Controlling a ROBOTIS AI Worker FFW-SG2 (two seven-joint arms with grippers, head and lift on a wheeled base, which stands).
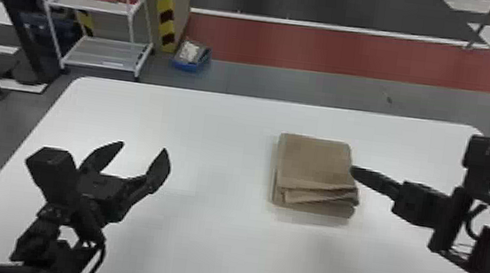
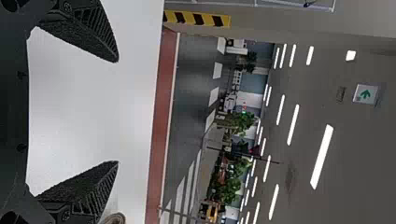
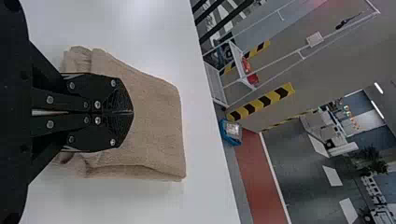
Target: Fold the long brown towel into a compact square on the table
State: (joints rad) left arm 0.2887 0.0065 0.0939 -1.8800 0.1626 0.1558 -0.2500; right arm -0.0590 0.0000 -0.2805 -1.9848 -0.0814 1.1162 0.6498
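The brown towel (image 1: 314, 162) lies folded in a compact, layered stack right of the table's middle, its near edges slightly uneven. At its right edge is my right gripper (image 1: 353, 171), fingers together. In the right wrist view the closed right gripper (image 3: 132, 112) is in front of the towel (image 3: 156, 126), with no cloth seen between the fingertips; contact cannot be told. Well left of the towel, my left gripper (image 1: 144, 148) stands open over the table. The left wrist view has the left gripper (image 2: 117, 112) with its fingers wide apart and nothing between them.
The white table (image 1: 200, 240) extends around the towel, with its far edge beyond both grippers. On the floor behind it stand a white shelf rack (image 1: 106, 61) and a blue bin (image 1: 191, 56), near a post with yellow and black stripes.
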